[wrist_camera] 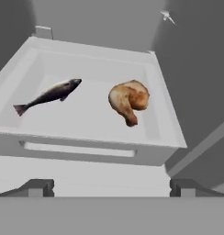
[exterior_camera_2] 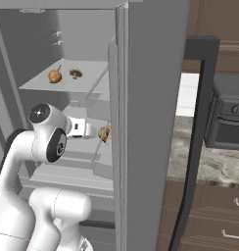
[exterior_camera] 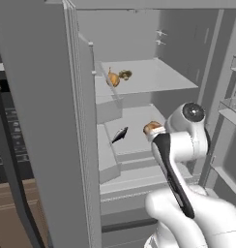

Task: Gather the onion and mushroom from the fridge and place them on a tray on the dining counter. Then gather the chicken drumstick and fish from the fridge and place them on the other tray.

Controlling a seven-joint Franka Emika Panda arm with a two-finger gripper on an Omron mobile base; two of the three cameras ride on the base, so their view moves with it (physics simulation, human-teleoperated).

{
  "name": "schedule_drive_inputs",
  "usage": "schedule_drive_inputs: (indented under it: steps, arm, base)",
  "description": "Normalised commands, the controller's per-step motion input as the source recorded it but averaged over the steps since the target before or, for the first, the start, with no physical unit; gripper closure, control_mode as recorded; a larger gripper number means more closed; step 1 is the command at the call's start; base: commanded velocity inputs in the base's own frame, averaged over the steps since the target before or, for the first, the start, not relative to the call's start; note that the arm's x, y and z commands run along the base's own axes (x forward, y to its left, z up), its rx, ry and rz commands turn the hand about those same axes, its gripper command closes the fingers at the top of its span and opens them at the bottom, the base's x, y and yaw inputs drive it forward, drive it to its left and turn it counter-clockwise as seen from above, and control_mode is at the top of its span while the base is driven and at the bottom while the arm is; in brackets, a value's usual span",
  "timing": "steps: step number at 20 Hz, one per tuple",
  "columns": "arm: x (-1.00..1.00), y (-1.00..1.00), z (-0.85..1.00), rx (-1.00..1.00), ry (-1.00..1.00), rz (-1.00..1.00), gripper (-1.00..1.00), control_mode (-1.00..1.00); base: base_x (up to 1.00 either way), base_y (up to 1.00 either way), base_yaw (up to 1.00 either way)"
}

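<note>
The fridge (exterior_camera: pixel 42 97) stands open. On its upper shelf sit the onion (exterior_camera: pixel 113 79) and, just right of it, the mushroom (exterior_camera: pixel 125 74); both also appear as onion (exterior_camera_2: pixel 55 76) and mushroom (exterior_camera_2: pixel 75 74). On the lower shelf lie the dark slim fish (wrist_camera: pixel 47 96) at left and the golden-brown chicken drumstick (wrist_camera: pixel 129 100) at right. My gripper (wrist_camera: pixel 111 188) is open and holds nothing; it hovers in front of that shelf, short of both, closer to the drumstick (exterior_camera: pixel 151 127). The trays and the dining counter are out of view.
The open fridge doors (exterior_camera_2: pixel 146 98) flank the arm closely on both sides. Door bins (exterior_camera: pixel 233 111) jut in at the right. A dark oven (exterior_camera_2: pixel 229 117) sits on a speckled counter (exterior_camera_2: pixel 190 152) over brown drawers, right of the fridge.
</note>
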Motion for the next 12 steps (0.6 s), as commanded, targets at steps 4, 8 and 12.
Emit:
schedule_drive_inputs:
  steps: [4, 8, 12]
  arm:
    - [0.63, -0.01, -0.27, 0.0, 0.06, -0.08, -1.0, -1.0]
    - [0.47, -0.15, -0.21, 0.02, 0.05, -0.1, -1.0, -1.0]
    - [0.3, -0.24, -0.2, 0.02, 0.09, -0.07, -1.0, -1.0]
  base:
    - [0.0, 0.0, 0.0]
    - [0.0, 0.0, 0.0]
    - [0.0, 0.0, 0.0]
